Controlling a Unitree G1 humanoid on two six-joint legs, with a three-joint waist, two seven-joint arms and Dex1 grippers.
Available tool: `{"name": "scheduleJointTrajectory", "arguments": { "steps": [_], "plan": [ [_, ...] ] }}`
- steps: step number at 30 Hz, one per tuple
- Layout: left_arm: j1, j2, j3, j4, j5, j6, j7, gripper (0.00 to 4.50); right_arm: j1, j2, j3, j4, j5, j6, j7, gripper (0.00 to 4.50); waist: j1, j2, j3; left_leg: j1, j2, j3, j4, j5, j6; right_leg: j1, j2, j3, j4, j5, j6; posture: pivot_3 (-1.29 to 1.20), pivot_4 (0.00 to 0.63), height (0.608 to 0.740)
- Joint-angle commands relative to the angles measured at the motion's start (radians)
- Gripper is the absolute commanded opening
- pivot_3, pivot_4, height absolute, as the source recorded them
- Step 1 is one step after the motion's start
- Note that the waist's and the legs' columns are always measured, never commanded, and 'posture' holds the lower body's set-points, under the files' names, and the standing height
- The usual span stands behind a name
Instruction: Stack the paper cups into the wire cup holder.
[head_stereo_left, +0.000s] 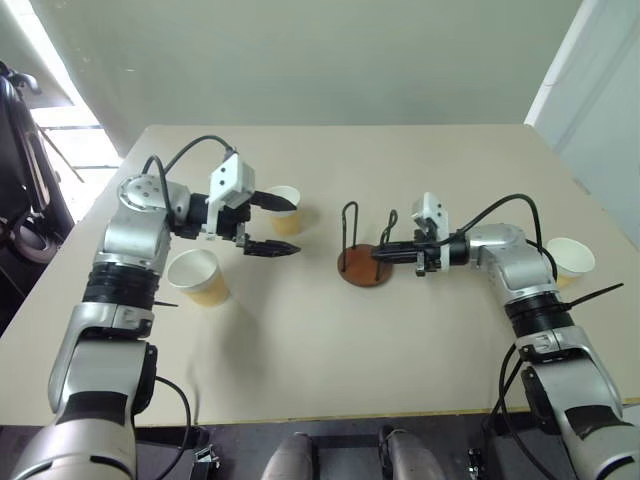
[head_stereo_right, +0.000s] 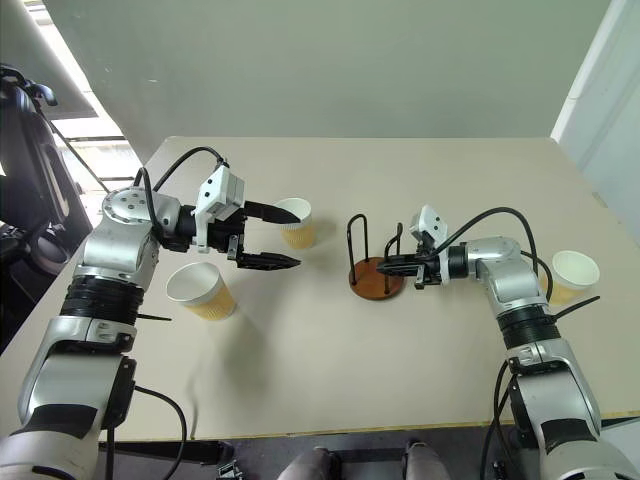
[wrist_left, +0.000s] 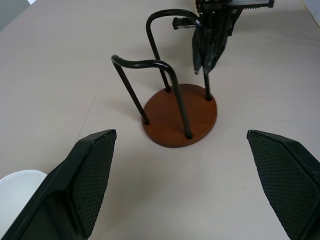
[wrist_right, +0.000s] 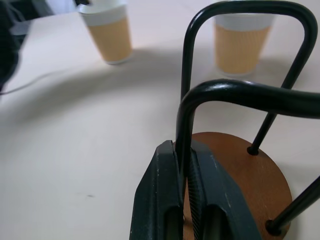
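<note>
Steadying step: right gripper (wrist_right: 186, 200) fingers pinch one wire loop of the wire cup holder (head_stereo_left: 364, 262) mid-desk; left gripper (head_stereo_left: 271, 226) fingers wide, empty, beside a paper cup (head_stereo_left: 285, 209); next, close on it.

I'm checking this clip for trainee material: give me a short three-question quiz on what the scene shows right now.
1. True or false: a paper cup already sits in the wire cup holder.
2. How many paper cups stand on the table?
3. What is the right gripper shut on? A) a cup rim B) a wire loop of the holder C) nothing

Key
1. False; the holder is empty.
2. Three: one beside the left arm, one beyond the open left gripper, one at the far right.
3. B
</note>
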Motion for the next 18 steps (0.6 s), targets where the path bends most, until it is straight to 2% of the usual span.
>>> {"name": "scheduleJointTrajectory", "arguments": {
  "steps": [1, 18],
  "plan": [
    [-0.031, 0.009, 0.013, -0.008, -0.002, -0.004, -0.007, 4.5, -0.005, -0.002, 0.007, -0.079, 0.032, 0.016, 0.023, 0.04, 0.0, 0.0, 0.0, 0.0, 0.0, 0.0, 0.0, 0.0, 0.0, 0.0, 0.0, 0.0, 0.0, 0.0, 0.0, 0.0, 0.15, 0.74],
    [-0.047, 0.004, 0.004, 0.006, 0.007, -0.011, -0.01, 4.5, 0.008, -0.016, 0.078, -0.04, -0.024, -0.111, 0.061, 0.04, 0.0, 0.0, 0.0, 0.0, 0.0, 0.0, 0.0, 0.001, 0.0, 0.0, 0.0, 0.0, 0.001, 0.0, 0.0, 0.0, 0.15, 0.74]
  ]
}}
